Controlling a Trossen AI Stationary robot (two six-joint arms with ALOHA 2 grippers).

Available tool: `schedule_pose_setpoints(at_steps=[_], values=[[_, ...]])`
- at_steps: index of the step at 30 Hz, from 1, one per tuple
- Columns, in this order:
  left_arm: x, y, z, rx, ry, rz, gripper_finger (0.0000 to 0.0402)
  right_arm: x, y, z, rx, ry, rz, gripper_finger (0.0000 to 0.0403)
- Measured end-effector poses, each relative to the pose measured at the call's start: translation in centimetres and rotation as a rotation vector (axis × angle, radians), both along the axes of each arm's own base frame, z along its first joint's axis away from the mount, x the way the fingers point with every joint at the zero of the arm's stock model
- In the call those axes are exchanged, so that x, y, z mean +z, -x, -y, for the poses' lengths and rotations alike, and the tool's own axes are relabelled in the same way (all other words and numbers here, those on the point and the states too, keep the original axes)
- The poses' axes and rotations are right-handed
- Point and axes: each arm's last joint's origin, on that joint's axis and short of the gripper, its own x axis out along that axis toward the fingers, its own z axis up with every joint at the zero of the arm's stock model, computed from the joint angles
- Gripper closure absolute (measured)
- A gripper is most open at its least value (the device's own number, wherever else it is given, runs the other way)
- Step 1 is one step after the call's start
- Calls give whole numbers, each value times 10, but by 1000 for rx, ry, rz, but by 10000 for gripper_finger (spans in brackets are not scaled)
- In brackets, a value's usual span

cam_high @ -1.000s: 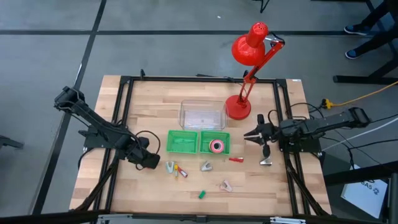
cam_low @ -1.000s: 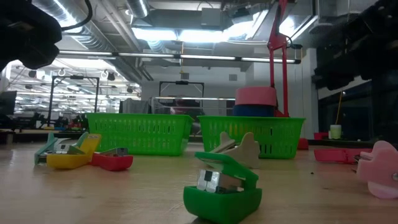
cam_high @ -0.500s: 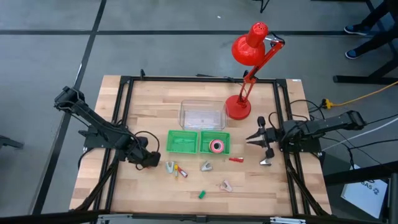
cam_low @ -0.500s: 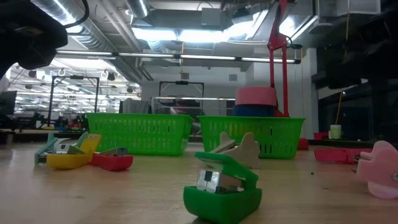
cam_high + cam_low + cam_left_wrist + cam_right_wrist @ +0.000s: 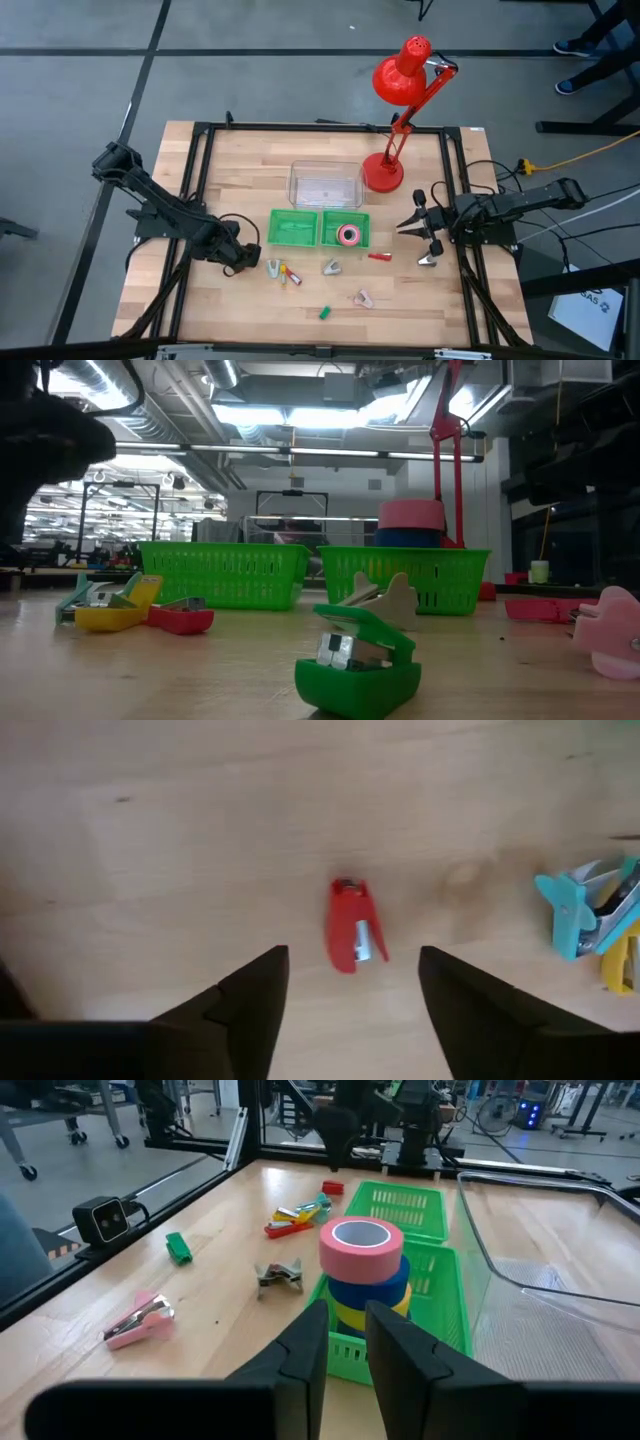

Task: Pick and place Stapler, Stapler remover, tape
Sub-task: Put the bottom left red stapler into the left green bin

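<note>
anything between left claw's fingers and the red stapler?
No. Left wrist view shows bare wood between the left claw and the red stapler.

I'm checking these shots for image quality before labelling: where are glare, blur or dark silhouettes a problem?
Low view: ceiling lights blow out to white, the arms read as black silhouettes against them, while the near green stapler is sharp. Left wrist view: soft overall, the red stapler slightly blurred, the tool's fingers dark and featureless. Right wrist view: clear on the tape stack. High view: evenly lit.
</note>
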Motion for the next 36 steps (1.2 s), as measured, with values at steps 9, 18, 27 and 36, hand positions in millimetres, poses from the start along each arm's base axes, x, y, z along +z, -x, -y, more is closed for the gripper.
schedule_pose_setpoints(at_steps=[9,18,27,36], values=[[-30,-15,7,-24,-11,-85,160,0,0,0,-13,-25,-4,331],[-38,-18,9,-33,8,-123,212,0,0,1,-37,-24,-2,331],[-38,-17,9,-71,5,-116,343,0,-1,4,-65,-20,1,331],[-36,-21,7,-137,24,-82,336,1,-1,5,-65,-17,2,331]])
